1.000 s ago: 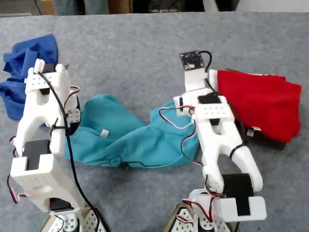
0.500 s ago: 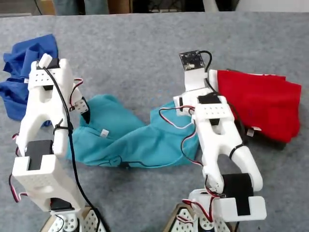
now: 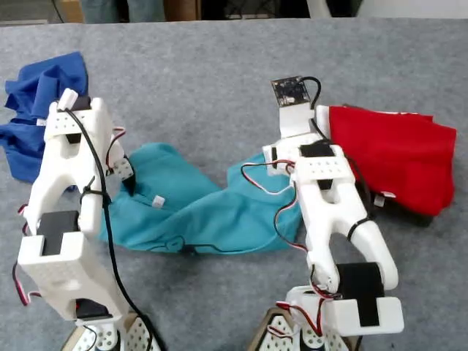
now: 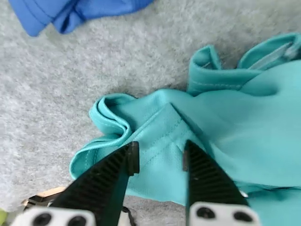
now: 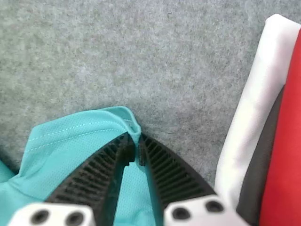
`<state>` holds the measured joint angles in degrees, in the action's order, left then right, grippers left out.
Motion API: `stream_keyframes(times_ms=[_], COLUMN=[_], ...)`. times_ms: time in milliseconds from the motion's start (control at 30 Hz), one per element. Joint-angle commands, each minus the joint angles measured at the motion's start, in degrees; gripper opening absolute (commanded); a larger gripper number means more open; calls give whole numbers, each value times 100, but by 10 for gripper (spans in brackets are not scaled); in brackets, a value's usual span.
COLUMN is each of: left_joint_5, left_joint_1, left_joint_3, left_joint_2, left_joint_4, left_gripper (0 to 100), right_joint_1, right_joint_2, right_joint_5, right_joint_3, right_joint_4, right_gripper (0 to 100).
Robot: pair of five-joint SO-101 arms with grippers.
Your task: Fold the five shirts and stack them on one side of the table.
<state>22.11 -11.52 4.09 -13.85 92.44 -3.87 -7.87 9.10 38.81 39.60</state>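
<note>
Right gripper (image 5: 134, 140) pinching an edge of teal shirt (image 3: 212, 212), left gripper (image 4: 161, 155) half open over its hem; red shirt (image 3: 395, 161) folded aside, blue shirt (image 3: 36, 88) crumpled.

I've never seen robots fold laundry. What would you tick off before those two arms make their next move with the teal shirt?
1. Right gripper grips the teal shirt: ok, shut on its edge.
2. Left gripper grips it too: not ok, open around a fold.
3. Teal shirt lies flat: not ok, bunched and creased.
4. Blue shirt is out of the way: ok, crumpled, apart from the teal one.
5. Red shirt sits folded on the pile: ok.
6. Number of shirts under it: cannot tell.
</note>
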Motion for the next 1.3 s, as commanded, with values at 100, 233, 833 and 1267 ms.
stream_keyframes(times_ms=[100, 233, 833, 1267], left_joint_5=[-281, -273, -615, -1582], left_joint_1=[-48, -66, -75, -330], left_joint_3=[4, -207, -541, -382], left_joint_2=[-607, -721, -721, -765], left_joint_4=[79, 97, -26, -149], left_gripper=[132, 130, 89, 185], right_joint_1=[-53, -53, -44, -35], right_joint_2=[-13, -13, -13, -13], right_joint_5=[9, 9, 35, 35], right_joint_3=[-13, -13, -13, -13], right_joint_4=[-105, -105, -105, -105], right_gripper=[14, 14, 14, 14])
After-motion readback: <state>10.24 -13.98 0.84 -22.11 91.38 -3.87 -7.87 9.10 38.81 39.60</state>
